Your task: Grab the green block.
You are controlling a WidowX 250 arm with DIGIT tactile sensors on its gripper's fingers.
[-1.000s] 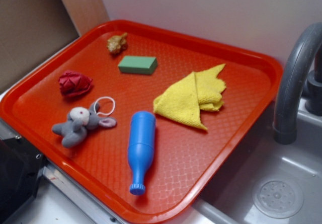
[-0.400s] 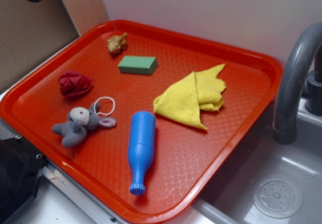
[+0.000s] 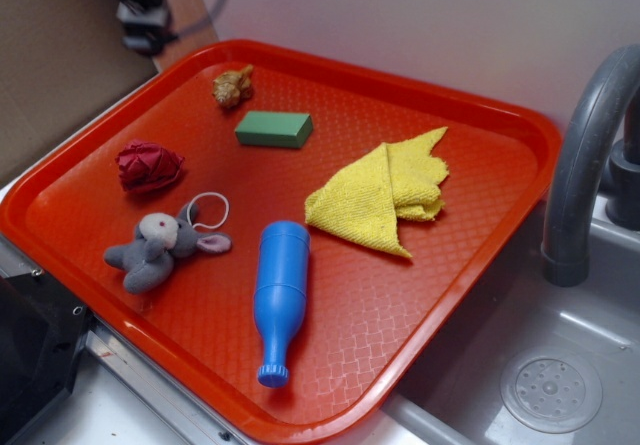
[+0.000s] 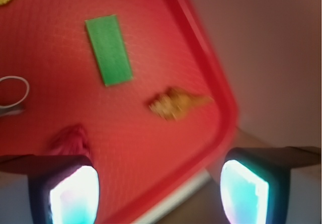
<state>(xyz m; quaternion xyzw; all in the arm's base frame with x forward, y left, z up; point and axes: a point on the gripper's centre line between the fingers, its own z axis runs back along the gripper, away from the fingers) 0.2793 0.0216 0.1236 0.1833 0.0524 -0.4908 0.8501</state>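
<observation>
Now in view above the red plastic tray's (image 3: pixel 330 75) far corner — black gripper (image 4: pixel 160 196), jaws spread, empty — well short of the flat matte-green foam block (image 3: pixel 274 128).

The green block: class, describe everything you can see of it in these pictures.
The green block is a small flat rectangular brick, matte mid-green, plain, foam-like in look. It lies flat on the red tray toward its far side, long side roughly across the exterior view. Nothing touches it; the tan lump sits just beyond it. The gripper, jaws apart, is well short of it.
</observation>
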